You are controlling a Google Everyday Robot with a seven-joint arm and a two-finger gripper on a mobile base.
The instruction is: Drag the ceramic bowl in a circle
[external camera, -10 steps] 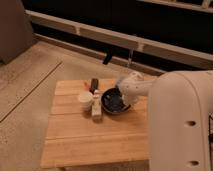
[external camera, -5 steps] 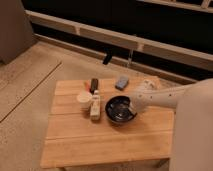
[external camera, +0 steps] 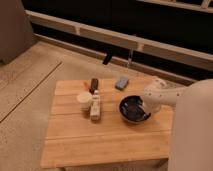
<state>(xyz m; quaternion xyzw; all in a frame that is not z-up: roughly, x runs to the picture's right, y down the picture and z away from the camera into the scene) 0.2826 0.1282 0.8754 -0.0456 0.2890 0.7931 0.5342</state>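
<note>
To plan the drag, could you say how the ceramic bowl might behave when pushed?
The glossy ceramic bowl probably slides stiffly over the wooden table. Wide and shallow, it seems unlikely to tip with the gripper at its right rim.

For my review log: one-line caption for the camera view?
Shut gripper at the rim of the ceramic bowl on a wooden table, white cup nearby.

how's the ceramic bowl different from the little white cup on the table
The ceramic bowl is dark and glossy; the white cup is pale. The bowl is wider and shallower than the cup. The bowl has the pincer closed on its rim, on the side away from the cup, while the cup stands free beside a pale bottle. Both are round, upright and sit on the wooden table.
</note>
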